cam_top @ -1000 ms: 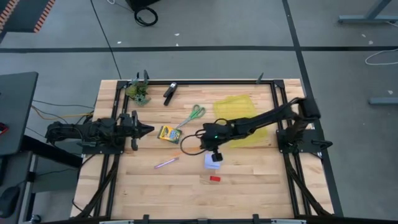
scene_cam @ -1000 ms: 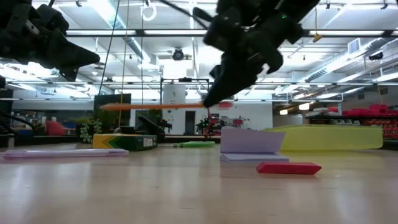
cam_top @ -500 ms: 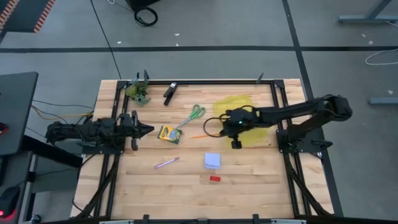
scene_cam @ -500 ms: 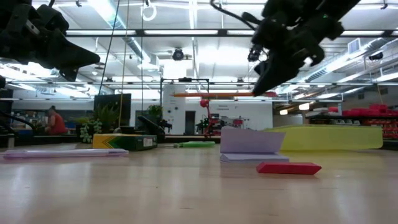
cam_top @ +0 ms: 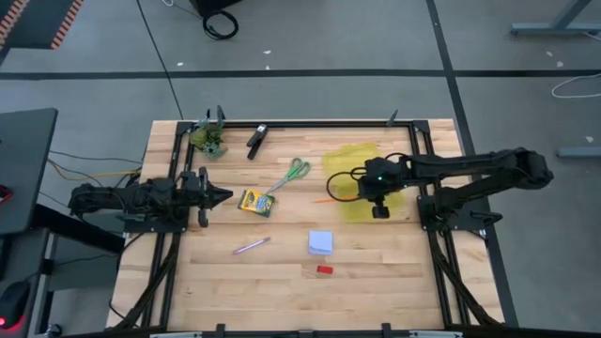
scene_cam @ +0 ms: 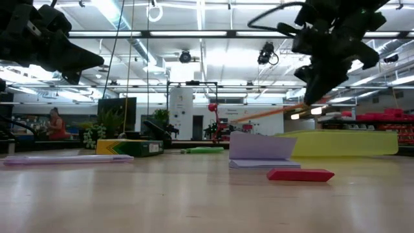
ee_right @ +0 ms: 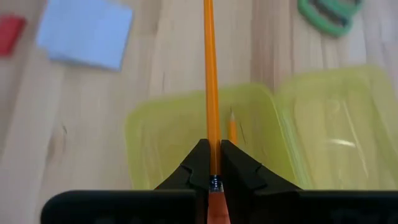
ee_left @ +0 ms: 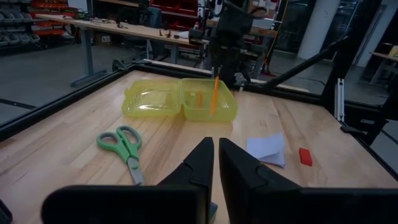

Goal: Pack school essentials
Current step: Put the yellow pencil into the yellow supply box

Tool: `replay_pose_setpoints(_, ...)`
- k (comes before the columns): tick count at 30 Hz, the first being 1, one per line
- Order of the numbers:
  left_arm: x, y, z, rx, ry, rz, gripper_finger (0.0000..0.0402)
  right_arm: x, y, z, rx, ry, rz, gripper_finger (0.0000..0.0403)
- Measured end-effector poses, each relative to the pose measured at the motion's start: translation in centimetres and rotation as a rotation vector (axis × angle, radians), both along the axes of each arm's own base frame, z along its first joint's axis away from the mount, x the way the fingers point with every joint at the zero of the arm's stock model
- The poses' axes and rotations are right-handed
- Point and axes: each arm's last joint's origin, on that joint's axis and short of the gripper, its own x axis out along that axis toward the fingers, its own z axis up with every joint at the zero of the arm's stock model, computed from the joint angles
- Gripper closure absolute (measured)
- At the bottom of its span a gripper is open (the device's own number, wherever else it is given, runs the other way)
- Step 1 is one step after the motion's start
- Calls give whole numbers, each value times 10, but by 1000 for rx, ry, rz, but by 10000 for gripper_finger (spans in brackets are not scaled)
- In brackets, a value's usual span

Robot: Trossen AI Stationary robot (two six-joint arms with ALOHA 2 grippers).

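Looking straight down from the high view, my right gripper (cam_top: pixel 379 199) hangs over the yellow-green open case (cam_top: pixel 362 180) at the table's right side, pinching the orange pencil (cam_top: pixel 329 199), whose free end juts out past the case's edge toward the table's middle. My left gripper (cam_top: pixel 223 196) waits at the left edge, fingers pressed almost together on nothing, just beside the crayon box (cam_top: pixel 254 202); the green-handled scissors (cam_top: pixel 293 173) lie between box and case, while the pink-purple pen (cam_top: pixel 251 246), pale blue note pad (cam_top: pixel 321 242) and red eraser (cam_top: pixel 324 269) lie nearer the front edge. From the low view, the pencil (scene_cam: pixel 272 113) slants down from my right gripper (scene_cam: pixel 310 98), above the case (scene_cam: pixel 339 144). From the left wrist view, the pencil (ee_left: pixel 213 96) stands steeply over one half of the case (ee_left: pixel 180 99), with a second pencil lying inside. From the right wrist view, my fingers (ee_right: pixel 198 165) clamp the pencil (ee_right: pixel 210 81) directly above the case (ee_right: pixel 249 143).
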Motion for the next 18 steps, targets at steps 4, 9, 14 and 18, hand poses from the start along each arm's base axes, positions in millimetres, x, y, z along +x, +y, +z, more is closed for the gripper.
replay_pose_setpoints(4,0,0,0,0,0,0,366,-6,-1,-1,-19,47,-6,370)
replay_pose_setpoints(9,0,0,0,0,0,0,373,-13,-2,-1,-19,92,-6,370)
replay_pose_setpoints(14,0,0,0,0,0,0,376,-28,-2,4,-62,136,69,370)
replay_pose_setpoints(18,0,0,0,0,0,0,372,-37,-1,10,-86,119,104,370)
